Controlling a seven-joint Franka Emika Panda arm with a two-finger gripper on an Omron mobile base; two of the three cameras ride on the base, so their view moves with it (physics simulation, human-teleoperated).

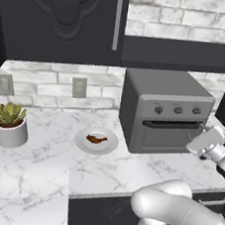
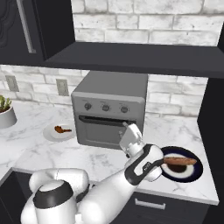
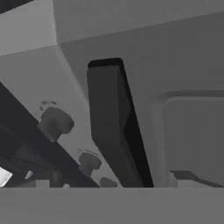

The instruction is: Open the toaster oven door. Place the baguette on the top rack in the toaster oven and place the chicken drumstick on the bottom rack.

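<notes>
Nearest the base, the end effector sits at the right end of the oven door's handle, its jaws spread wide and holding nothing. In the hand view the dark bar runs close in front of the camera, with the knobs off to one side.

Just behind it, the toaster oven door is still shut, so the first step is not yet done. The toaster oven stands on the desk against the brick wall.

To its right the baguette lies on a dark plate; to its left the chicken drumstick rests on a white plate. Further left stands a potted plant.

What could go wrong: the approach is at the very end of the bar (not its middle), so the jaws may close on only its tip and slip off as the door swings down. A pull that is straight out rather than along the door's arc could drag the whole oven forward. The arm's wrist also hangs close to the baguette plate and might nudge it.

Count: one oven, one door, three knobs, one baguette, one drumstick, two plates, one plant.
</notes>
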